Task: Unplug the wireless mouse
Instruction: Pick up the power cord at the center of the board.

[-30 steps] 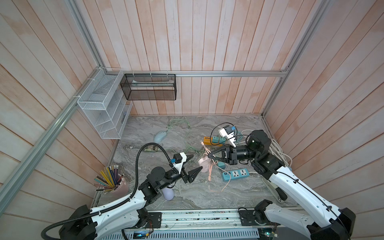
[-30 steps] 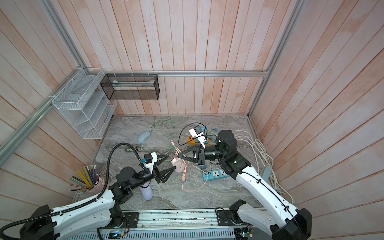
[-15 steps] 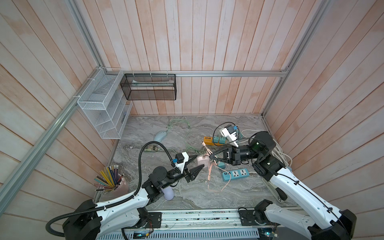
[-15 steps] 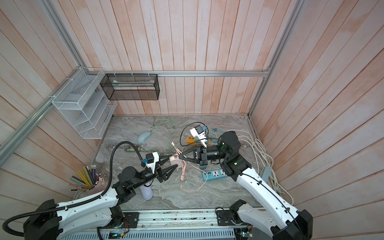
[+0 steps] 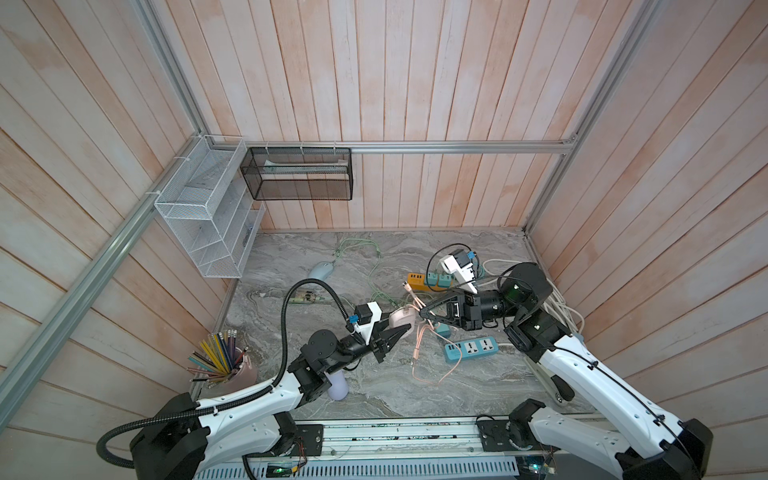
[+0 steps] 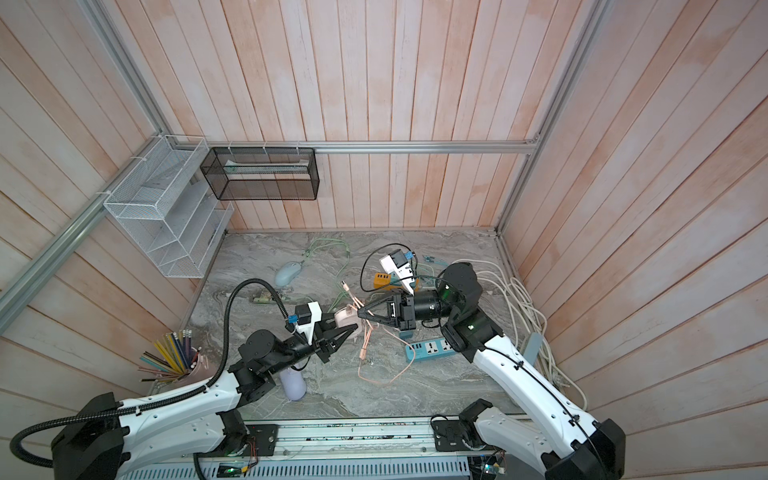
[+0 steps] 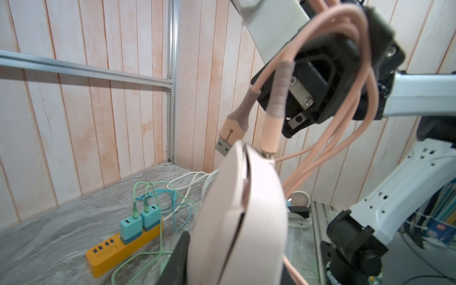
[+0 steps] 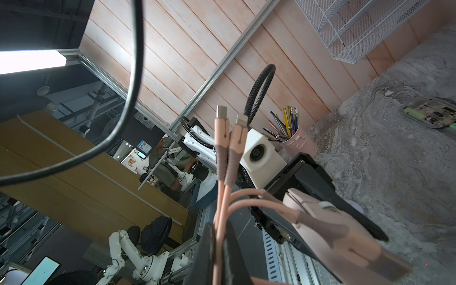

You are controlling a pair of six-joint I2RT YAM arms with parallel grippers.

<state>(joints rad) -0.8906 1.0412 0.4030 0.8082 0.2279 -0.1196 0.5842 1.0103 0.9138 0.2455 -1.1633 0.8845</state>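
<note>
Pale pink plastic wireless mouse [image 5: 402, 321] is raised above the grey marble worktop [image 5: 374, 395], pinched by the left end effector [image 5: 395, 334]. The right end effector [image 5: 423, 312] is pressed together on the pink charging cable [image 7: 280, 91], whose plug [image 7: 269, 140] sits in the mouse front, so pulling apart remains. Wooden side walls [image 5: 623, 208] are well apart; the blue power strip [image 5: 471, 348] lies near below, and cable slack may snag.

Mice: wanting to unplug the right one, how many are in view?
2. A pink mouse is in the left hand, its cable in the right hand; a blue mouse lies on the table near the back. More may be hidden.
</note>
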